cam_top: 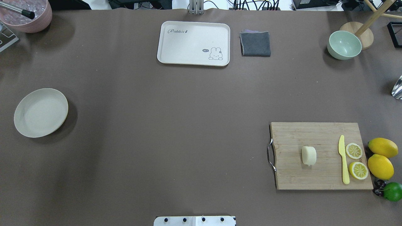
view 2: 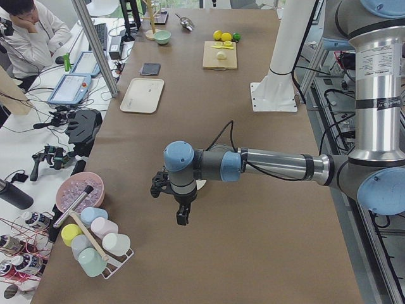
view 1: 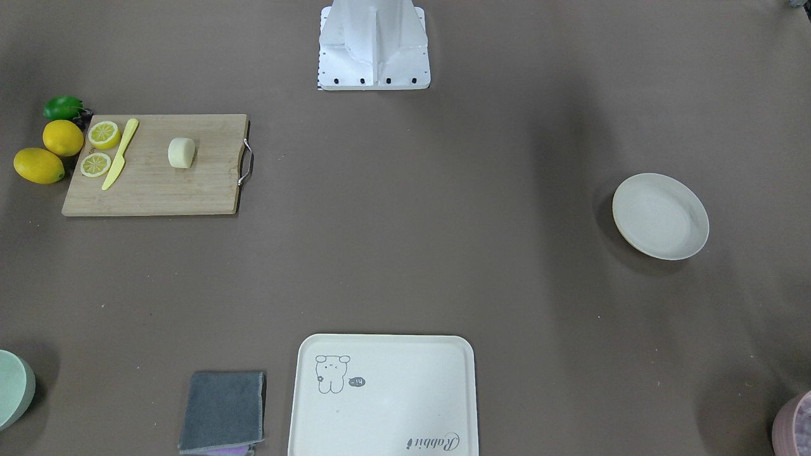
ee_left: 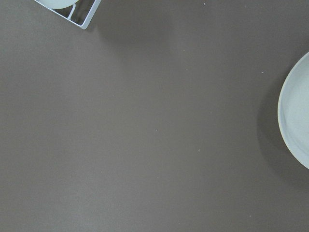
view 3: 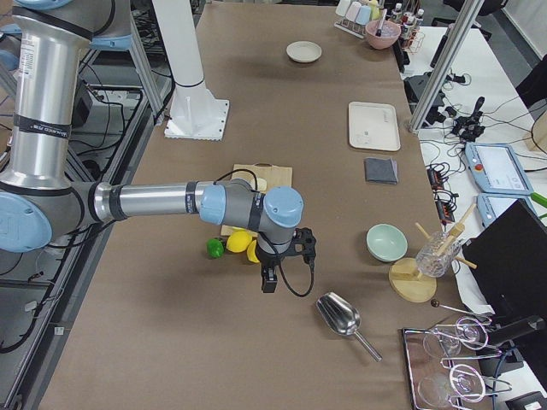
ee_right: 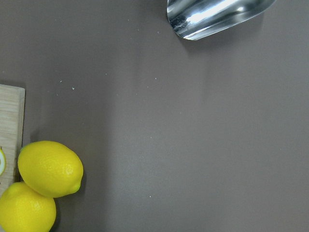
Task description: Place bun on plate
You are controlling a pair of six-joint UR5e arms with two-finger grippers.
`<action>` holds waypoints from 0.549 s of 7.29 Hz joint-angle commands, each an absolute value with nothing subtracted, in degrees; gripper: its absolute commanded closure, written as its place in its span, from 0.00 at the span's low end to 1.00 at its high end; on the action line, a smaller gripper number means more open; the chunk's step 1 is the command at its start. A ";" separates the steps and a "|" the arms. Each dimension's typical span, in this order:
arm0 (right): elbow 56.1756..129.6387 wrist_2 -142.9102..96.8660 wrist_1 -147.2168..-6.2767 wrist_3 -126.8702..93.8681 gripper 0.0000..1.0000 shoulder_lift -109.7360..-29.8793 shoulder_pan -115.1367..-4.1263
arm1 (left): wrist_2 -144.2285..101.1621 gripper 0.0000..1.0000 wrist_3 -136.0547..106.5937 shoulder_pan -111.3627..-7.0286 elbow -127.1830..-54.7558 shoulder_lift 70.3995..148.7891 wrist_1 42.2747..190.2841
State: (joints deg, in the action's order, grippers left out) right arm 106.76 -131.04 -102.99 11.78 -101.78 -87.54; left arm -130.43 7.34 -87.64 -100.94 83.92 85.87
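Observation:
The bun (cam_top: 308, 155) is a small pale cream lump lying on a wooden cutting board (cam_top: 314, 135) at the table's right side; it also shows in the front-facing view (view 1: 181, 152) and far off in the left view (view 2: 220, 55). The round off-white plate (cam_top: 40, 112) lies bare at the table's left, and its edge reaches into the left wrist view (ee_left: 297, 121). My left gripper (view 2: 182, 218) hangs above the table beside the plate. My right gripper (view 3: 268, 282) hovers past the lemons, off the board's far end. I cannot tell whether either gripper is open or shut.
On the board lie a yellow knife (cam_top: 344, 160) and two lemon slices (cam_top: 354, 150); two lemons (cam_top: 380, 166) and a lime (cam_top: 393, 191) sit beside it. A cream tray (cam_top: 193, 43), grey cloth (cam_top: 255, 43), green bowl (cam_top: 344, 45), metal scoop (view 3: 340, 318) and pink bowl (cam_top: 26, 14) line the far side.

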 commanded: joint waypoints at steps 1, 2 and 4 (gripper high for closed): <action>106.79 -131.04 -102.92 11.78 0.00 -101.78 -87.54 | -130.43 0.02 7.56 -87.71 -101.07 83.94 85.96; 106.79 -131.04 -102.83 11.78 0.00 -101.86 -87.54 | -130.60 0.02 7.47 -87.71 -101.25 83.94 85.96; 107.14 -131.04 -102.57 11.78 0.00 -101.69 -87.54 | -130.61 0.02 7.56 -87.71 -102.56 83.94 85.87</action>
State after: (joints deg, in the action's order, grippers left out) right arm 106.97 -131.05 -102.75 11.78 -101.78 -87.54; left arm -130.73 7.53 -87.71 -101.88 83.94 85.97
